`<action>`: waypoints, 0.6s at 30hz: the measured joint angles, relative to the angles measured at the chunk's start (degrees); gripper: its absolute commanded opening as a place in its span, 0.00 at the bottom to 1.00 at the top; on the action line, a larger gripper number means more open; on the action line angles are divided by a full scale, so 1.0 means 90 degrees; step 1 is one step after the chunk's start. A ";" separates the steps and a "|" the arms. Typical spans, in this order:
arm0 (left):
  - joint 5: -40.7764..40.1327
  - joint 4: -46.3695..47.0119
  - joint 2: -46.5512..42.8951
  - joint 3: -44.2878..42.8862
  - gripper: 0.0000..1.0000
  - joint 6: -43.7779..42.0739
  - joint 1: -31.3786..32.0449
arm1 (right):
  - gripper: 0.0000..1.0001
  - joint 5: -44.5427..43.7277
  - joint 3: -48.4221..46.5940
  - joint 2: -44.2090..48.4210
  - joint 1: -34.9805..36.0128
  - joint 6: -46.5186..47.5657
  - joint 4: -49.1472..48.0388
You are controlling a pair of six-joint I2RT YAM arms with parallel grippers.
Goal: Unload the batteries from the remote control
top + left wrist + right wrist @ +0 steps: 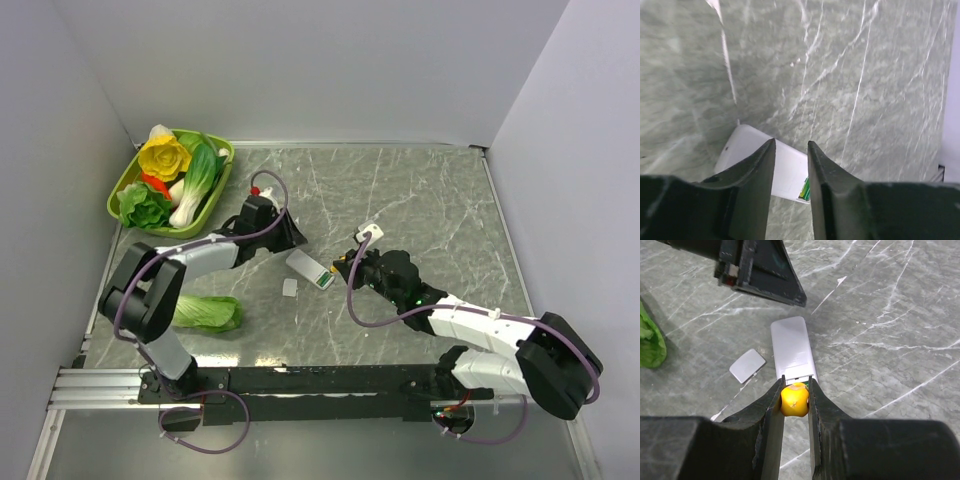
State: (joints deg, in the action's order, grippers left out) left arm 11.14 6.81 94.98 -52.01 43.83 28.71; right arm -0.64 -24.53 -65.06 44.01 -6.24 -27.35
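Yellow screwdriver handle (794,400) clenched by right gripper (795,384) at six o'clock of remote control (792,350); left gripper (791,146) held parted, empty, at twelve o'clock.

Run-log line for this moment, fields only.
left fingers open over remote | right fingers shut on screwdriver at remote's end | cover off, beside remote | batteries in remote

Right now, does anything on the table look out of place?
The white cover lies loose beside the remote control, green showing at its open end. A leafy vegetable lies on the table outside the basket. Nothing looks damaged.
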 measured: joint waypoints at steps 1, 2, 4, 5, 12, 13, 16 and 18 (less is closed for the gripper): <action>0.0087 0.0044 0.0087 -0.0015 0.34 0.0002 0.0010 | 0.00 -0.0002 0.0000 -0.0010 0.0000 0.0000 0.0000; 0.0148 0.0075 0.0170 -0.0017 0.34 0.0002 0.0024 | 0.00 0.0000 0.0000 -0.0017 0.0000 0.0002 0.0000; 0.0228 0.0080 0.0357 -0.0022 0.34 0.0000 0.0046 | 0.00 0.0000 -0.0005 -0.0056 0.0000 0.0017 0.0000; 0.0236 0.0073 0.0403 -0.0022 0.34 -0.0002 0.0049 | 0.00 0.0000 -0.0015 -0.0085 0.0000 0.0019 0.0005; 0.0240 0.0092 0.0491 -0.0019 0.34 -0.0002 0.0058 | 0.00 0.0007 -0.0097 -0.0299 0.0000 0.0022 0.0005; 0.0240 0.0095 0.0491 -0.0017 0.34 -0.0002 0.0058 | 0.00 0.0007 -0.0100 -0.0321 0.0000 0.0019 0.0007; 0.0238 0.0134 0.0491 0.0019 0.34 0.0000 0.0058 | 0.00 0.0005 -0.0119 -0.0381 0.0000 0.0027 -0.0005; 0.0238 0.0153 0.0491 0.0070 0.34 0.0000 0.0058 | 0.00 0.0005 -0.0160 -0.0423 0.0000 0.0049 0.0002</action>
State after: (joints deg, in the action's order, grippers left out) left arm 13.28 8.19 99.39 -51.37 43.83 29.23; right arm -0.60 -25.98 -68.86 44.01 -5.80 -27.33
